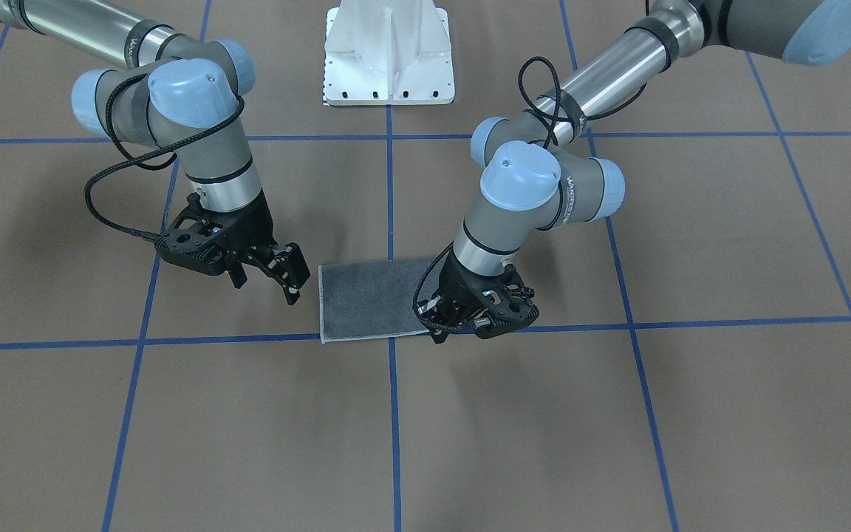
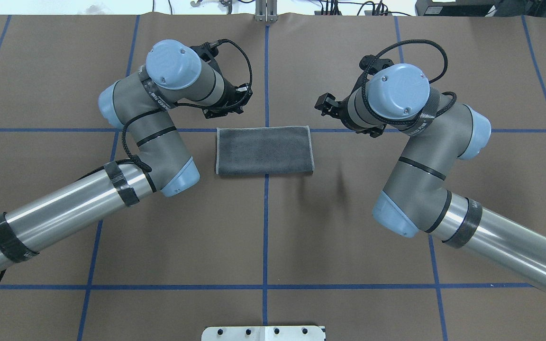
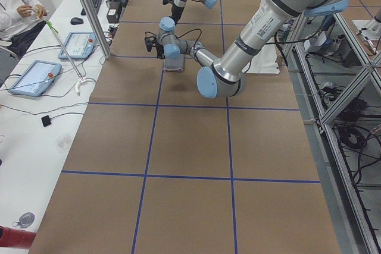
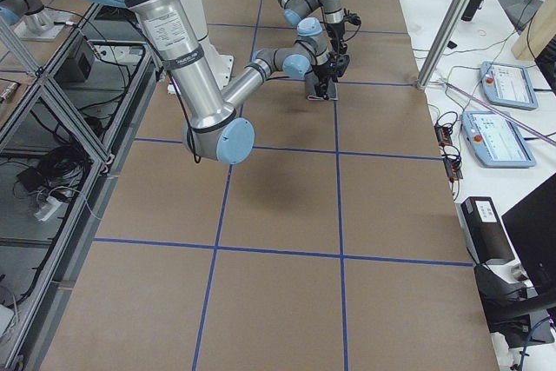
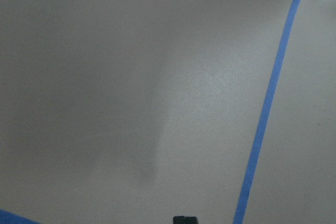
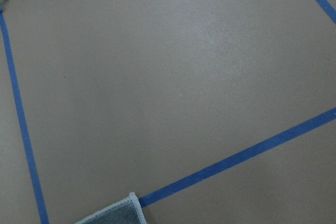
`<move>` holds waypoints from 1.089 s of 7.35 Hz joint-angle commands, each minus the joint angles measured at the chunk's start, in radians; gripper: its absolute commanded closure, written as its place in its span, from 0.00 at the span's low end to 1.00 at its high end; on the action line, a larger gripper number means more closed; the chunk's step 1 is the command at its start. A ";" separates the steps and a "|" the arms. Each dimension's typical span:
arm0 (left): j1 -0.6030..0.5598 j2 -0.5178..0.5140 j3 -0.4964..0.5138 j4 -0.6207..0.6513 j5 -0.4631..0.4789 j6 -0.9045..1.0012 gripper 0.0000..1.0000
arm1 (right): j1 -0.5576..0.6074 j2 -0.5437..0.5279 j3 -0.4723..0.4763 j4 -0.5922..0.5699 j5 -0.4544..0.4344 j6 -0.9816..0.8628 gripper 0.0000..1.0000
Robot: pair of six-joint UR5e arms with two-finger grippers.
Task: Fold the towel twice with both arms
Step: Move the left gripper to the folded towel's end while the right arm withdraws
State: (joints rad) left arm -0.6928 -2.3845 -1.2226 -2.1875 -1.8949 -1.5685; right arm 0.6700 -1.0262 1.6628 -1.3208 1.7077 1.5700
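Note:
The towel point(image 2: 264, 150) lies flat on the table as a folded rectangle, dark grey face up, with light edging along its sides. It also shows in the front view point(image 1: 370, 299). My left gripper point(image 2: 224, 112) hovers just beyond the towel's far left corner, its jaws are shut and empty. My right gripper point(image 1: 263, 284) hangs open and empty beside the towel's other short end, a little off the cloth. The right wrist view shows only one towel corner point(image 6: 113, 216). The left wrist view shows bare table.
The white pedestal base point(image 1: 388, 59) stands at the robot's side of the table. Blue tape lines point(image 2: 266, 199) grid the brown table cover. Tablets and cables point(image 3: 33, 78) lie on a side bench beyond the far edge.

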 commanded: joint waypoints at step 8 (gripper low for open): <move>0.047 0.335 -0.344 -0.116 0.003 -0.172 0.01 | 0.327 -0.173 -0.003 -0.003 0.328 -0.699 0.00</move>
State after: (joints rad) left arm -0.6696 -2.0630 -1.5664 -2.2451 -1.9584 -1.6758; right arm 0.9488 -1.1639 1.6624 -1.3224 2.0070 0.9902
